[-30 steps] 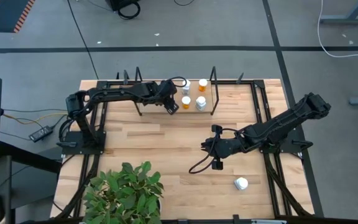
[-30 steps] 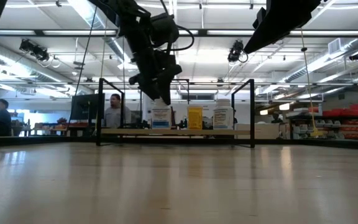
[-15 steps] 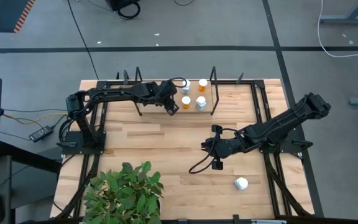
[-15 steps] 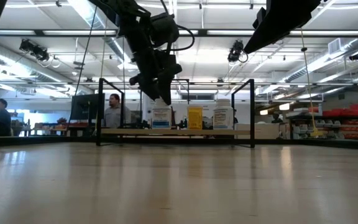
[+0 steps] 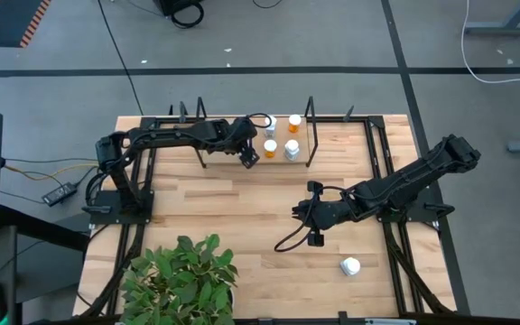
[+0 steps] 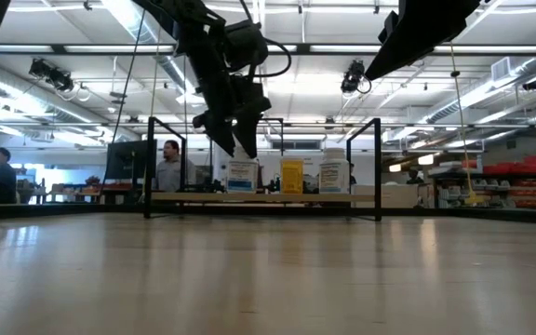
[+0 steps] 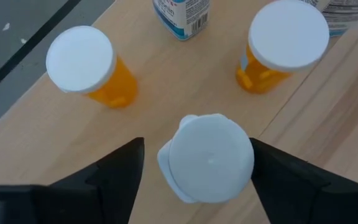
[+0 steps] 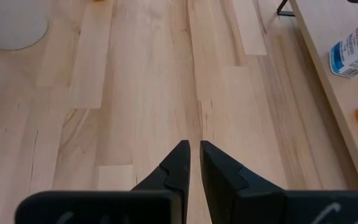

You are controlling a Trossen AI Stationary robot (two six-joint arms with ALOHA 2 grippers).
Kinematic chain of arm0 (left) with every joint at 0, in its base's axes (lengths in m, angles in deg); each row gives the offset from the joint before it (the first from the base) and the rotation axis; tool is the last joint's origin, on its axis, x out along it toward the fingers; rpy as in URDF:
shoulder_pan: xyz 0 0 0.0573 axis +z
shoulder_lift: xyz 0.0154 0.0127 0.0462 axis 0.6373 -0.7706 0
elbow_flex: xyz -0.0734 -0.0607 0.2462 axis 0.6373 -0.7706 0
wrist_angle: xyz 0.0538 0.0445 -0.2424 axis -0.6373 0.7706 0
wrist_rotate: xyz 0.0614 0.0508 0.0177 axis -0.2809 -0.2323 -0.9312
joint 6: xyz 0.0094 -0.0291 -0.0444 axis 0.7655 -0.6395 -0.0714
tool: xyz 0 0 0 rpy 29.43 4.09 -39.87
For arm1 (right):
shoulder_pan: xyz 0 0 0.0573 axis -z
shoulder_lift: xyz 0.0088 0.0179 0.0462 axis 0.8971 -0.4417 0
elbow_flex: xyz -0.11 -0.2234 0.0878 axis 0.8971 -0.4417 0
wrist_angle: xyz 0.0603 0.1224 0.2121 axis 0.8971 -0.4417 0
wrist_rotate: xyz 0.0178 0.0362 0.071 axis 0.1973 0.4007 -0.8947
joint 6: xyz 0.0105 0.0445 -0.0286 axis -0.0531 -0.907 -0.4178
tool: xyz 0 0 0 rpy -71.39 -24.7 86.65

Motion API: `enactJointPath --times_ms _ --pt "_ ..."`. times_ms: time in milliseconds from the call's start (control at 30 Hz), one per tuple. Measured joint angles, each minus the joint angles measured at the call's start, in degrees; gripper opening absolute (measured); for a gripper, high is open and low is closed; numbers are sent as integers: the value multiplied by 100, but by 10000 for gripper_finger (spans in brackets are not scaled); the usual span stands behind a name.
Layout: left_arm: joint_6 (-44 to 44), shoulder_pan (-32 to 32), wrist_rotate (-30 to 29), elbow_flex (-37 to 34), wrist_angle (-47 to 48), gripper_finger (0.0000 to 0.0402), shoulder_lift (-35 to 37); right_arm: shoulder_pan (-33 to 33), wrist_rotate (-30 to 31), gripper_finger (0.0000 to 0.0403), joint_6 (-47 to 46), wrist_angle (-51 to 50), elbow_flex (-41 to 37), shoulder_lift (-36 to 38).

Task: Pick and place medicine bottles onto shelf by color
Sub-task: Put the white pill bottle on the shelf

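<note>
My left gripper [image 6: 235,149] hangs open over the shelf [image 6: 194,197]. Its fingers stand on either side of the white cap of a white bottle [image 7: 209,158], which rests upright on the board. Around it on the shelf are two orange bottles [image 7: 95,68] [image 7: 278,50] and a blue-labelled white bottle [image 7: 182,15]. The high view shows the same row [image 5: 281,135], with the arm hiding the bottle under the gripper. One more white bottle [image 5: 350,266] lies on the table at the near right. My right gripper [image 8: 194,146] hovers shut above mid-table.
Black metal uprights [image 6: 377,167] frame the shelf's ends. A leafy plant [image 5: 183,275] stands at the near left of the table. Bare wood lies between the shelf and my right gripper [image 5: 301,217]. People stand in the room beyond the table [image 6: 167,166].
My left gripper has opened above the shelf and let go of the white bottle, which stays upright on the board. The arm itself has kept its place.
</note>
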Motion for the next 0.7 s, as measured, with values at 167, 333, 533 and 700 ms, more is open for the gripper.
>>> enactJointPath --times_ms 167,333,533,700 --pt "75 -1 -5 6 6 288 22 0 17 45 0 0 0 0" --pt "77 -22 -5 63 31 289 24 0 179 45 0 0 0 0" --pt "75 -42 -5 61 41 289 26 0 179 45 -9 0 0 0" --pt "94 -55 -7 62 31 289 26 0 180 45 -14 0 0 0"
